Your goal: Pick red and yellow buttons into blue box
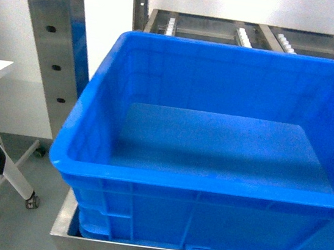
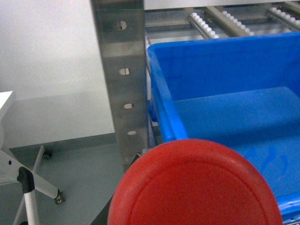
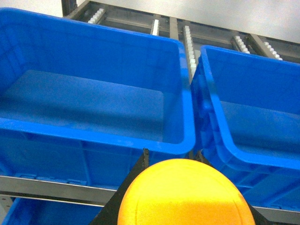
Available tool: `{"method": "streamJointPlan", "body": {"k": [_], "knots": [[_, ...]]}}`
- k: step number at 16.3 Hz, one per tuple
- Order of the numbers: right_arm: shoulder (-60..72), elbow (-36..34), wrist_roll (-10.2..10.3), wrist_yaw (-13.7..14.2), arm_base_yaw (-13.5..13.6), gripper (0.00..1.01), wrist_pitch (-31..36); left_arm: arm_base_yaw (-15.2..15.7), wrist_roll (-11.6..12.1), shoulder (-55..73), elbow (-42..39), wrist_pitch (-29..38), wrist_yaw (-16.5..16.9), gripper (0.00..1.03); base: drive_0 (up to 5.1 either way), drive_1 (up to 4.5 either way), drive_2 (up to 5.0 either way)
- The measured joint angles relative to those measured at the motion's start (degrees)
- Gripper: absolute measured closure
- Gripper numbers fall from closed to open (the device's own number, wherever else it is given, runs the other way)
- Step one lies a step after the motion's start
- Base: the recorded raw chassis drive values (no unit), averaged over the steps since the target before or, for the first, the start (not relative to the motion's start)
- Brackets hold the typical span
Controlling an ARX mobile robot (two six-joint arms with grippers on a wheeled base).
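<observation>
One red button [image 2: 194, 185] filled the left wrist view, one yellow button [image 3: 185, 193] the right, each just outside the blue box [image 1: 83, 151] rim. Each tool pinched its button. A second crate [image 3: 253, 108] stood close beside it.

- Red cap [image 2: 194, 185]: cut off at 6 o'clock; base hidden and left gripper fingers mostly hidden behind it.
- Yellow cap [image 3: 185, 193]: cut off at 6 o'clock; jaws mostly hidden.
- Blue box [image 1: 96, 100]: 3 o'clock side out of head frame.
</observation>
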Motion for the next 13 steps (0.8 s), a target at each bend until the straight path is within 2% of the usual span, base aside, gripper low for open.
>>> {"method": "streamJointPlan", "body": {"k": [13], "knots": [[0.0, 0.0, 0.0, 0.0, 0.0, 0.77, 0.1, 0.0, 0.0, -0.1, 0.0, 0.2, 0.0, 0.79, 5.1, -2.34, -2.3]]}}
